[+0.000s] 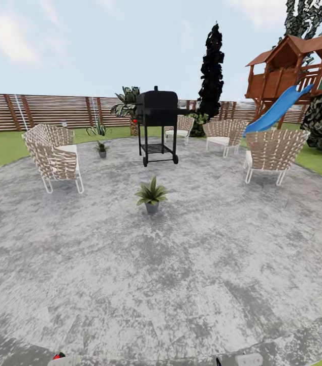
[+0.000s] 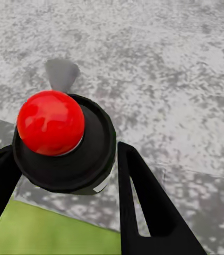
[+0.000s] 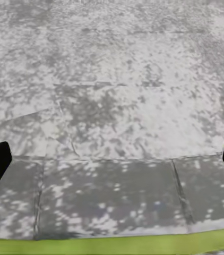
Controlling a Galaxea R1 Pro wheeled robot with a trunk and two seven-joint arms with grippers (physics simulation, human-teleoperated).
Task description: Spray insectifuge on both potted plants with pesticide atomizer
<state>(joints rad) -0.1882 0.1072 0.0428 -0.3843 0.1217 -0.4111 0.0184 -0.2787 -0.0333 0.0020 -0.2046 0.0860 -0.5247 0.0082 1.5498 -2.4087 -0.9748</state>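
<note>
Left gripper (image 2: 64, 175) grips the atomizer (image 2: 61, 141) over the patio (image 1: 191, 264); right gripper (image 3: 112, 159) gapes wide; two plants (image 1: 151, 194) (image 1: 101, 148) stand ahead.

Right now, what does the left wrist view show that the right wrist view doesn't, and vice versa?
Left wrist view alone: the slim dark pesticide atomizer with the round red top, held between the black fingers of the left gripper, and the grey cone at its nozzle. Right wrist view alone: the right gripper, fingers wide apart at the picture's edges, nothing between them. Both: the mottled grey paved patio and a strip of green lawn at its edge.
</note>
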